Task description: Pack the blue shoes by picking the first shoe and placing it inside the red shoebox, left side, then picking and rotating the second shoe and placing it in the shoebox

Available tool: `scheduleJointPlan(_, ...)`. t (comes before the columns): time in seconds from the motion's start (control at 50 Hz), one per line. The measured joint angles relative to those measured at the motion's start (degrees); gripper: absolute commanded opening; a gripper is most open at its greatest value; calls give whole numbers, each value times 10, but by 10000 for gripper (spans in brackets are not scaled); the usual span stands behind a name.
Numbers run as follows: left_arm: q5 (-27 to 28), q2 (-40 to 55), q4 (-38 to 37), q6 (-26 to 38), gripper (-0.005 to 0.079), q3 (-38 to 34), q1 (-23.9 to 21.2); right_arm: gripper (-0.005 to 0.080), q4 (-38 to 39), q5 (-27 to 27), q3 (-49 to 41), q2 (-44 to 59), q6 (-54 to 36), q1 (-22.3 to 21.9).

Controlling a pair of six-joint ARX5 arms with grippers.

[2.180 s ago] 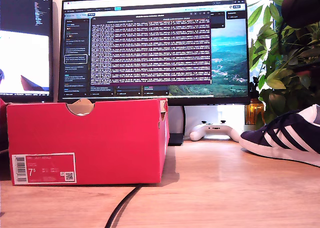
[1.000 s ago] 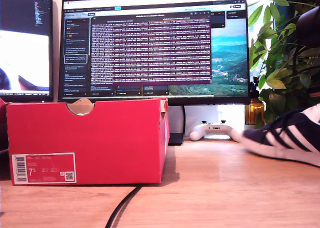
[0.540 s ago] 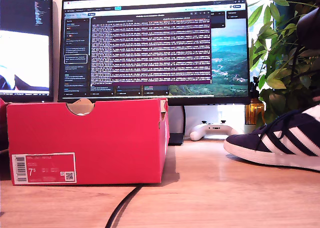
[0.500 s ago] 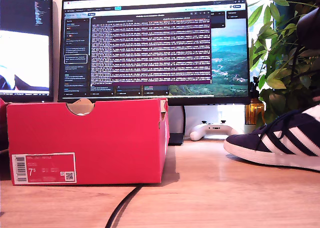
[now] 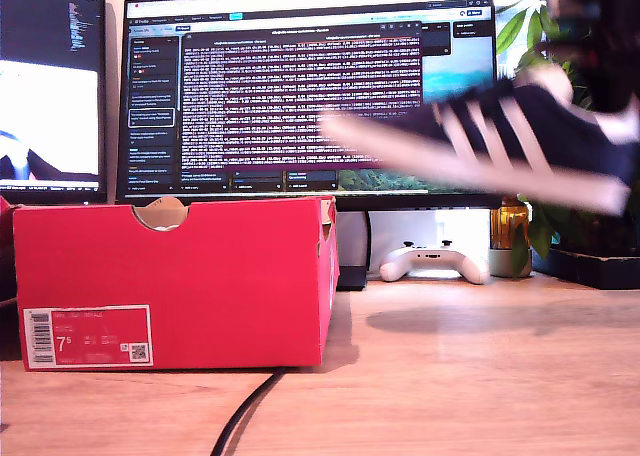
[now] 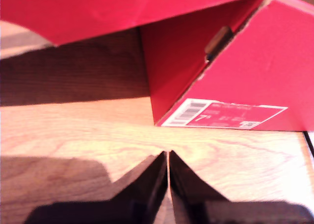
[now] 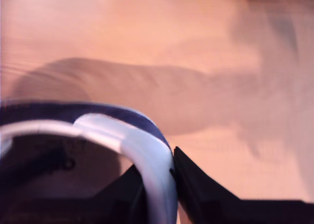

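My second gripper (image 7: 172,182): clamped on the white collar rim of a blue shoe (image 7: 122,150), one jaw inside the opening, one outside.
Blue shoe: in the exterior view it (image 5: 500,141) hung blurred in mid-air in front of the monitor (image 5: 300,86), toe toward that view's left, clear of the counter (image 5: 450,376); its shadow lay on the wood below.
My first gripper (image 6: 168,160): jaws pressed together on nothing, low over the counter just beside the red shoebox (image 6: 235,76).
Red shoebox: stood on the counter at the exterior view's left (image 5: 170,281), thumb notch up, well apart from the shoe.
Second shoe: not visible.
Risk: a grip on the thin collar alone could let the toe swing or slip and catch the box wall.
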Motion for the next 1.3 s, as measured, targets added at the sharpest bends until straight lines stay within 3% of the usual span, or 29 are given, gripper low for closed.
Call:
scheduleJointPlan(0.16, 0, 0, 0, 0, -21, 0, 0, -13, 16, -54, 53, -1, -61, 6)
scheduleJointPlan(0.28, 0, 0, 0, 0, -21, 0, 0, -13, 44, -64, 59, -2, -105, 19)
scheduleJointPlan(0.52, -15, 0, 5, 0, -21, 0, 0, -13, 90, -64, 59, -2, -159, 70)
scheduleJointPlan(0.7, -59, 0, 49, 1, -21, 0, 0, -13, 143, -66, 59, -2, -179, 118)
scheduleJointPlan(0.92, -65, 0, 111, 1, -21, 0, 0, -13, 179, -65, 59, -1, -239, 161)
scheduleJointPlan(1.3, -65, 0, 181, -13, -21, 0, 0, -13, 280, -19, 59, 64, -310, 194)
